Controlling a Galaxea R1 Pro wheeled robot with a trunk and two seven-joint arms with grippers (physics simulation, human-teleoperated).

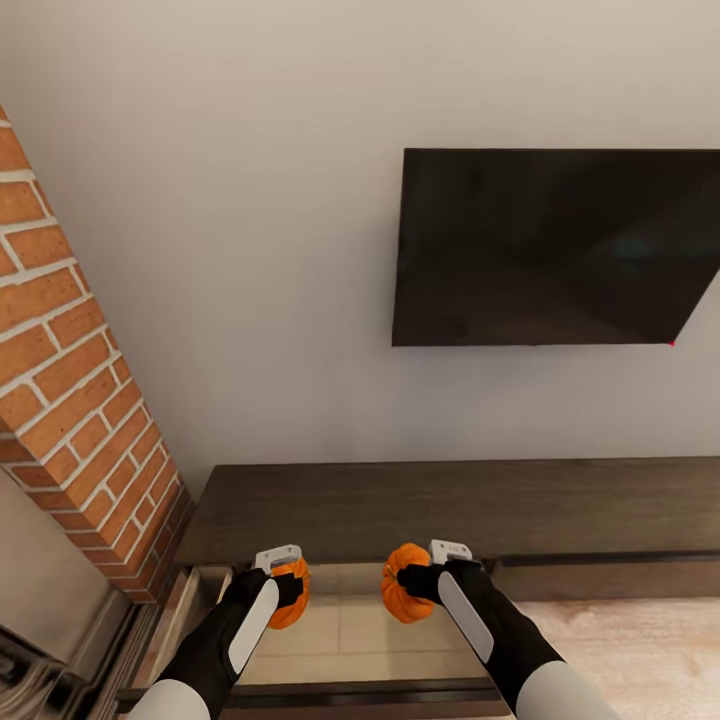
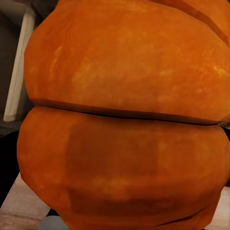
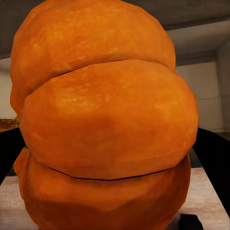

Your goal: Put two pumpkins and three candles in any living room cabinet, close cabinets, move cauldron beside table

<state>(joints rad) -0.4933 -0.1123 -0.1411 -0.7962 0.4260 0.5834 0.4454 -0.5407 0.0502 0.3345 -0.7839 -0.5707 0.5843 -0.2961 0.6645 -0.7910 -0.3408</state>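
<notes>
Each of my grippers holds an orange ribbed pumpkin over the open drawer (image 1: 345, 640) of the long dark brown cabinet (image 1: 450, 505). The left gripper (image 1: 283, 582) is shut on the left pumpkin (image 1: 294, 595), seen up close in the left wrist view (image 2: 124, 120). The right gripper (image 1: 425, 582) is shut on the right pumpkin (image 1: 402, 597), again seen up close in the right wrist view (image 3: 105, 129). The drawer's pale wood inside lies just below both pumpkins, and its dark front (image 1: 340, 690) is near me. Candles and cauldron are out of view.
A red brick column (image 1: 80, 400) rises at the left beside the cabinet, with a grey metal surface (image 1: 45, 600) at its foot. A black TV (image 1: 555, 245) hangs on the white wall above the cabinet. Pale wood floor (image 1: 640, 650) lies at the right.
</notes>
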